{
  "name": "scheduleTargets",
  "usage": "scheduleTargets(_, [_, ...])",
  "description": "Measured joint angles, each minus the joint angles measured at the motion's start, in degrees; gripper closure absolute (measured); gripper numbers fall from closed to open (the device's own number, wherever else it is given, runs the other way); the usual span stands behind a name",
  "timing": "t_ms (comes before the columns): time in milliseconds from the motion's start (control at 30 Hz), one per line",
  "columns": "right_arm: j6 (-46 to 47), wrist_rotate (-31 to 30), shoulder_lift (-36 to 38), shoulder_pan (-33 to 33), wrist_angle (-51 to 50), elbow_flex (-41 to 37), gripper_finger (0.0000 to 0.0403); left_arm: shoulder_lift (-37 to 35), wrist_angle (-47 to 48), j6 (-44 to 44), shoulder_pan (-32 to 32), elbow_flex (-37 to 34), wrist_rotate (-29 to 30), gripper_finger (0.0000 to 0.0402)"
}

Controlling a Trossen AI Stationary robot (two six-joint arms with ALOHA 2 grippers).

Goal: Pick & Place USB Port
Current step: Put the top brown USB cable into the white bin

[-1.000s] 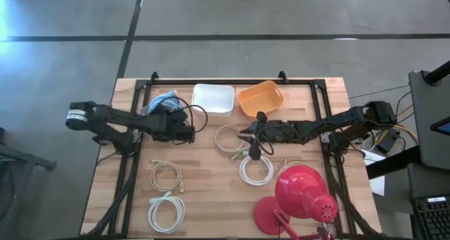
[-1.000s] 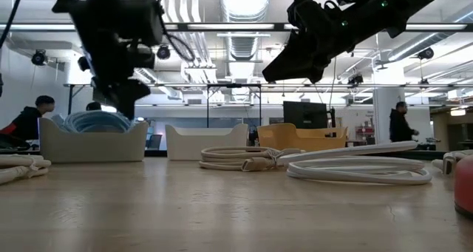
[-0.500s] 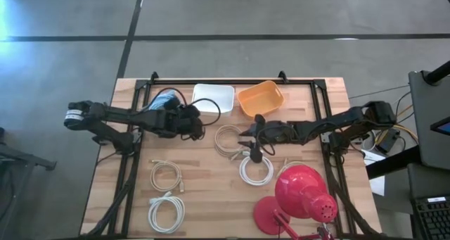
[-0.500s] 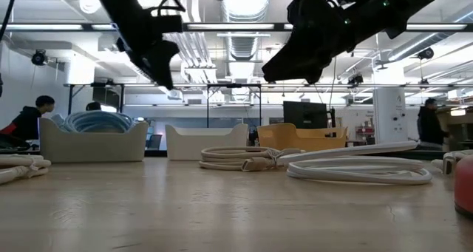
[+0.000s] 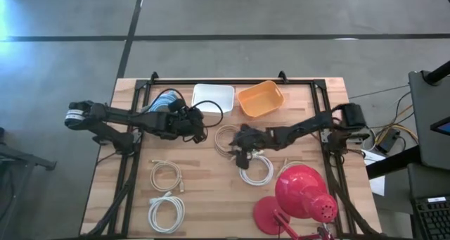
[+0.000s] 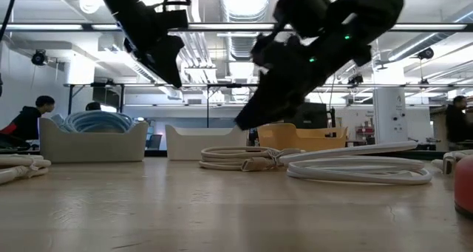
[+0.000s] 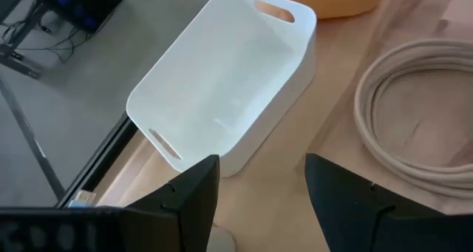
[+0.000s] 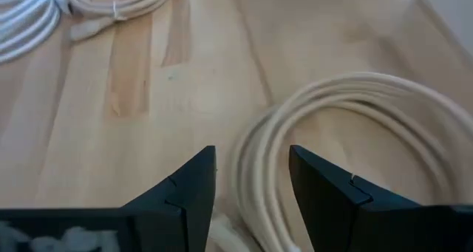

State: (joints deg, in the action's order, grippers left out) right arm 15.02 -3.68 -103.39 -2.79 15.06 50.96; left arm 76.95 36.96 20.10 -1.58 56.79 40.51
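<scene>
I took the cream cable coil (image 5: 226, 139) at the middle of the table (image 5: 204, 198) as my landmark. It lay flat just in front of the gap between the white bin (image 5: 213, 97) and the orange bin (image 5: 260, 98). The right pincer (image 5: 240, 146) hung directly over the coil's right-hand rim, fingers parted and holding nothing. In the right wrist view the cream loops (image 8: 347, 134) ran straight ahead between the two dark fingers (image 8: 185, 189), with a plug end showing beside the left finger. I judged this coil to be the task's USB cable, though the connector type could not be confirmed.

The relation the next move turns on: the coil sat below and slightly ahead of the right pincer, the strands at that rim running across the finger gap, so a straight descent should straddle the bundle. The right arm was clearly the nearer.

The left pincer (image 5: 199, 127) hovered behind and to the left of the coil, near the white bin, partly open and empty. A blue cable bundle (image 5: 166, 99) lay in a bin further left.

The coil was smooth, round-section, rubbery cord in several loose turns. The bins were glossy moulded plastic, the table pale planked wood. A white coil (image 5: 256, 171) lay just right and forward.
</scene>
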Motion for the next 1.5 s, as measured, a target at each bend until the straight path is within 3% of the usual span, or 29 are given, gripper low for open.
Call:
scheduleTargets(467, [1.0,-0.2,-16.4,-0.1,-23.1,21.3,0.0237,0.1,0.0,1.2,-0.4,-2.8,-0.4,0.0188])
scheduleTargets(633, [0.9,-2.7,-18.3,-0.3,-27.5,25.2,0.0273,0.1,-0.2,1.3,-0.5,-2.8,-0.3,0.0188])
scheduleTargets(900, [-0.2,-2.4,-16.8,-0.2,-30.3,26.8,0.0370,0.1,-0.2,1.4,-0.5,-2.8,-0.3,0.0188])
scheduleTargets(1167, [-0.3,-0.7,-10.7,-0.4,-32.8,27.3,0.0366,0.0,0.1,1.2,-0.6,-2.8,0.3,0.0188])
scheduleTargets(1500, [-7.8,-14.5,-1.3,-0.1,-32.7,27.2,0.0365,-3.1,1.0,0.9,-3.2,1.2,1.0,0.0188])
